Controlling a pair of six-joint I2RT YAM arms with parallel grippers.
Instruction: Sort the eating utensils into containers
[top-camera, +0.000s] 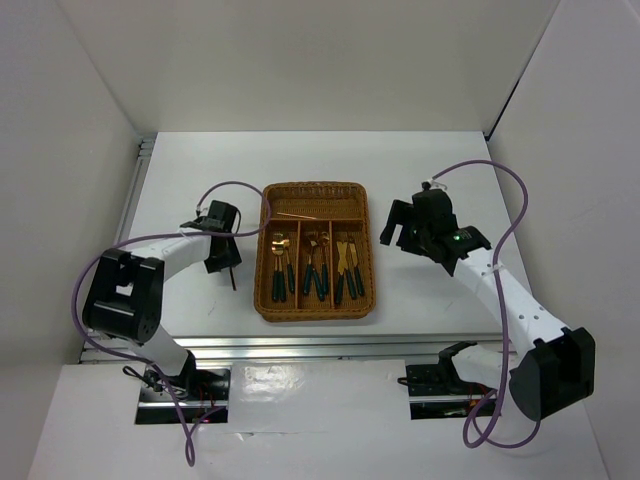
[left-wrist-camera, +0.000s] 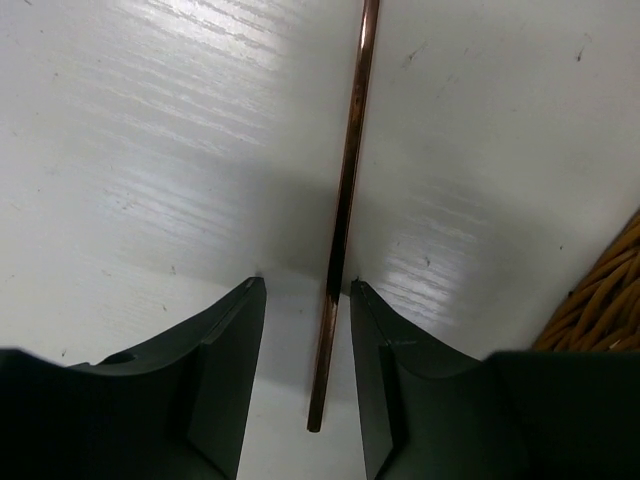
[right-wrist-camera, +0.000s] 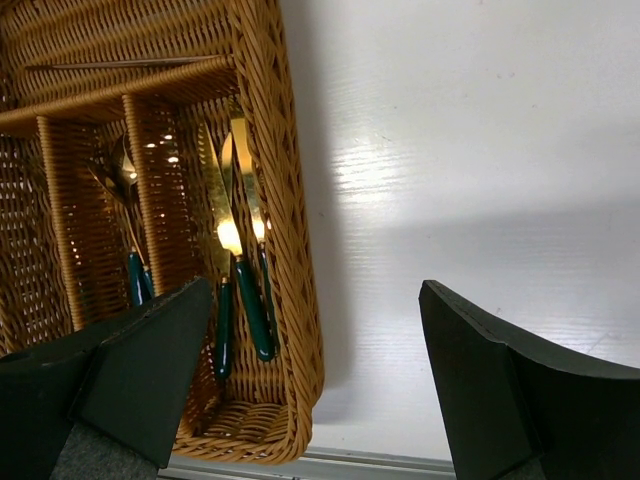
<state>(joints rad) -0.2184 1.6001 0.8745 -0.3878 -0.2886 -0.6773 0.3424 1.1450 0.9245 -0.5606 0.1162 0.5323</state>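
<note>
Your left hand (top-camera: 222, 262) is down over the white bench (top-camera: 180, 180), just left of the wicker cutlery tray (top-camera: 268, 300). From its wrist camera, a copper-brown chopstick (left-wrist-camera: 350, 150) lies flat on the bench and runs lengthwise between the two dark fingers (left-wrist-camera: 230, 370). The hand is half open. The finger on the tray side is right against the chopstick, while the other one stands clear of it with bench showing in the gap, so nothing is pinched. A corner of the tray's weave (left-wrist-camera: 600, 300) shows at the right edge of that view.

Your right hand (top-camera: 392, 228) hangs above the bench on the far side of the tray, apart from it. Its fingers (right-wrist-camera: 150, 350) are spread wide with nothing between them.

In the tray, a second chopstick (top-camera: 300, 213) lies in the crosswise slot at the far end. The three long slots hold green-handled, gold-headed cutlery:
- Left slot: forks (top-camera: 280, 255).
- Middle slot: spoons (top-camera: 316, 260).
- Right slot: knives (right-wrist-camera: 245, 290), with handles toward you.
</note>
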